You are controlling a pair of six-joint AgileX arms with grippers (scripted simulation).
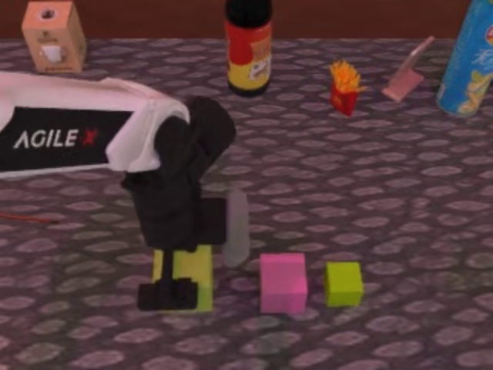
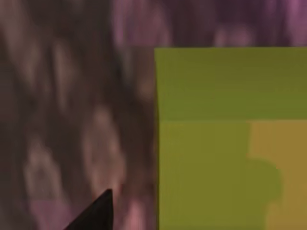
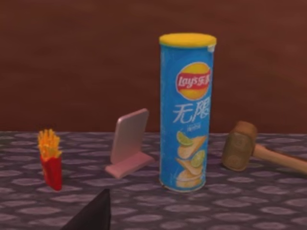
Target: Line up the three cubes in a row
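Three cubes, matte and plain-faced, sit in a row near the front edge of the table (image 1: 400,193), whose cloth is purple-grey with a pebble pattern. Large yellow-green cube (image 1: 192,270) at left, medium pink cube (image 1: 283,282) in the middle, small yellow-green cube (image 1: 343,284) at right. Pink and small cubes just beside each other, a narrow gap between; a wider gap from large to pink.

Left gripper (image 1: 168,295) is down over the large cube, black fingers at its left and front edges. Cannot tell whether the pincer is spread or pinching the cube. White-shelled arm reaches in from the left edge.

Left wrist view: the large cube's flat face and sharp vertical edge, plus one dark fingertip (image 2: 98,211).

Back of table, top view: peach carton box (image 1: 54,35), dark sauce bottle (image 1: 248,46) with red-yellow label, red fries packet (image 1: 346,86), pink phone stand (image 1: 410,71), blue chips can (image 1: 470,58).

Right wrist view adds a wooden mallet (image 3: 242,146) beside the cylindrical can, unseen from above. Right gripper (image 3: 93,211): one dark fingertip showing; pincer state cannot be told.
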